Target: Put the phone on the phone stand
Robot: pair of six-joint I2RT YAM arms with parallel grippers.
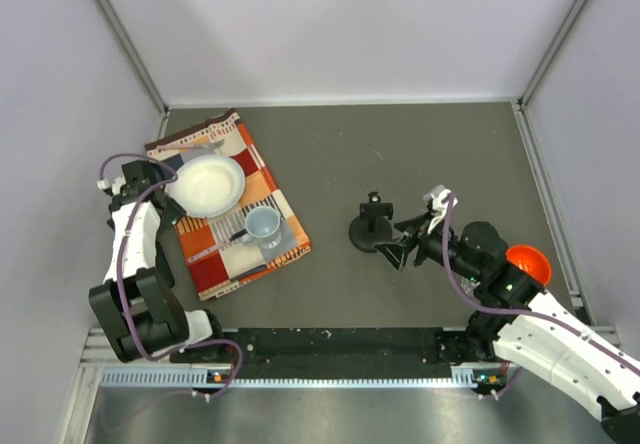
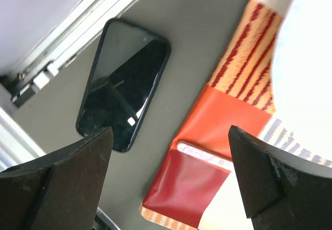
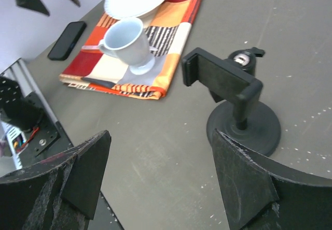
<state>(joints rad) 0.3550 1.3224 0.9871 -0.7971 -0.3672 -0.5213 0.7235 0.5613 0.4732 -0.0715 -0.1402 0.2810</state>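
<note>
The phone (image 2: 123, 85), a thin black slab, lies flat on the dark table between the cloth's left edge and the wall rail. It also shows in the right wrist view (image 3: 67, 40); in the top view the left arm partly hides it. My left gripper (image 2: 166, 183) is open and empty, hovering above the table just beside the phone and over the cloth's corner. The phone stand (image 1: 372, 226) is upright mid-table, with a round base, post and clamp bracket (image 3: 220, 77). My right gripper (image 3: 161, 183) is open and empty, raised and close to the stand's right side (image 1: 400, 242).
An orange-checked cloth (image 1: 262, 179) carries a white plate (image 1: 208, 185), a pale blue cup (image 1: 263, 224) and a dark utensil. An orange bowl (image 1: 527, 262) sits by the right arm. Grey walls and metal rails enclose the table.
</note>
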